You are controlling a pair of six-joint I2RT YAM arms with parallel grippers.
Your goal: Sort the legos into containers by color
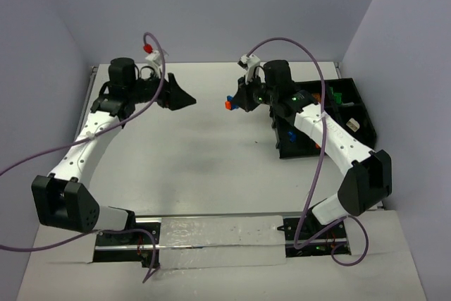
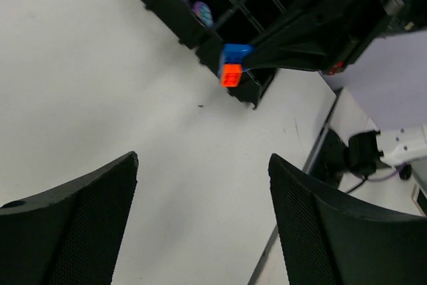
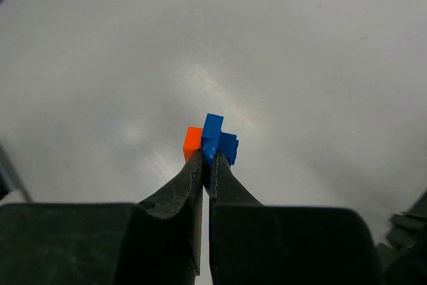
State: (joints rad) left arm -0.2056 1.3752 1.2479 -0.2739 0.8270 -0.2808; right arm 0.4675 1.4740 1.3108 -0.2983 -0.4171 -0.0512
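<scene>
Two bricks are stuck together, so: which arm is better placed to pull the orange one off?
Left, probably. The left gripper is open, empty and faces the orange brick; the right gripper is shut on the blue brick.

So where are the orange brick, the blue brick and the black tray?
orange brick (image 2: 231,75): left wrist view, its near face.
blue brick (image 3: 215,135): right wrist view, its upper part.
black tray (image 2: 167,1): left wrist view, its outer wall.
</scene>
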